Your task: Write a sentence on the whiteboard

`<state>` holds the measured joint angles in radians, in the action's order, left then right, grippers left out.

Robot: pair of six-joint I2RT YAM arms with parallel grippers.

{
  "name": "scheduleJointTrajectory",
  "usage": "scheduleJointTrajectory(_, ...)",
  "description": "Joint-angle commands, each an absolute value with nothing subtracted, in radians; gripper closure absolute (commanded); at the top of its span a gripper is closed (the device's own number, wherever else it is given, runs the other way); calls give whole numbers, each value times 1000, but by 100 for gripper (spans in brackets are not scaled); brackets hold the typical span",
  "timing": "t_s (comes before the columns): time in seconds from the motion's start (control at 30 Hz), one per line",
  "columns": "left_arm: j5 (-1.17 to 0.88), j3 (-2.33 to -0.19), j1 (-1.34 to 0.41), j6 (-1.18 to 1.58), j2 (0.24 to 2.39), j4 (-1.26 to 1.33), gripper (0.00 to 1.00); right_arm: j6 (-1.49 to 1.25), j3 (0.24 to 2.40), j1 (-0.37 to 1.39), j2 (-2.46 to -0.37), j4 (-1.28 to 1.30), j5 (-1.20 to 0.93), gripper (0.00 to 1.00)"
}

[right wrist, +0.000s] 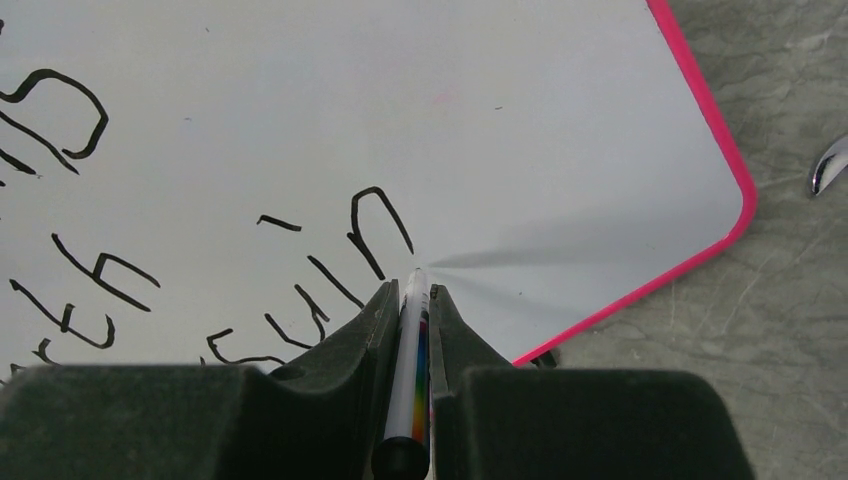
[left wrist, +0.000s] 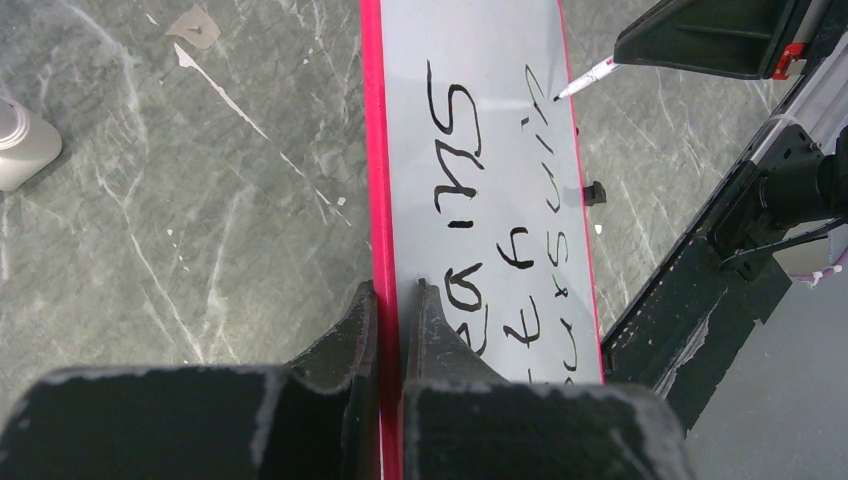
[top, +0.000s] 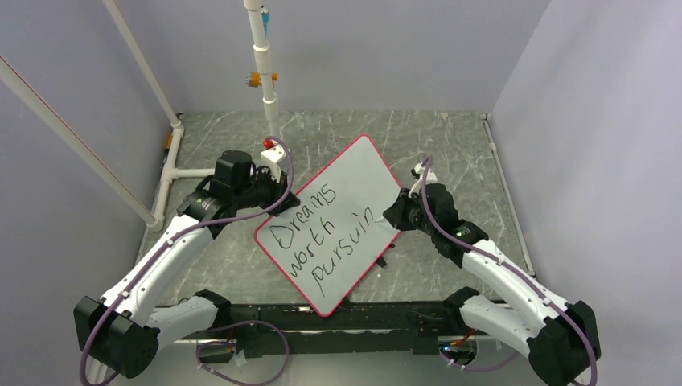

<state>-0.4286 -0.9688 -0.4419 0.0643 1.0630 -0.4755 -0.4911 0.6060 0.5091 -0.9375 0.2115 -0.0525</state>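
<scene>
The whiteboard (top: 354,185), white with a thin red rim, lies tilted on the grey table. The sentence (top: 326,233) in black marker reads "Dreams worth pursuin" in three lines. My left gripper (top: 279,191) is shut on the whiteboard's left rim (left wrist: 378,250), one finger on each side of the edge. My right gripper (top: 396,214) is shut on a white marker (right wrist: 410,350) with a rainbow stripe. The marker tip (left wrist: 560,96) rests on the board just past the last "n" (right wrist: 375,225). The same lettering (left wrist: 470,180) shows in the left wrist view.
A white pipe frame (top: 261,56) stands at the back. A small black part of the stand sticks out from under the board's right edge. A white round object (left wrist: 25,145) sits off to the left, and a metal piece (right wrist: 828,165) lies off the board's corner.
</scene>
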Motion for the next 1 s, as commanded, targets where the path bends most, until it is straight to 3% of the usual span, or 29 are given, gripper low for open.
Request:
scheduleJointTrajectory(0.0, -381, -963, -461, -48, 1066, -514, 100, -496, 652, 505, -904, 223, -24, 100)
scheduleJointTrajectory(0.97, -380, -963, -464, -48, 1060, -515, 100, -496, 751, 393, -1030, 128, -72, 100)
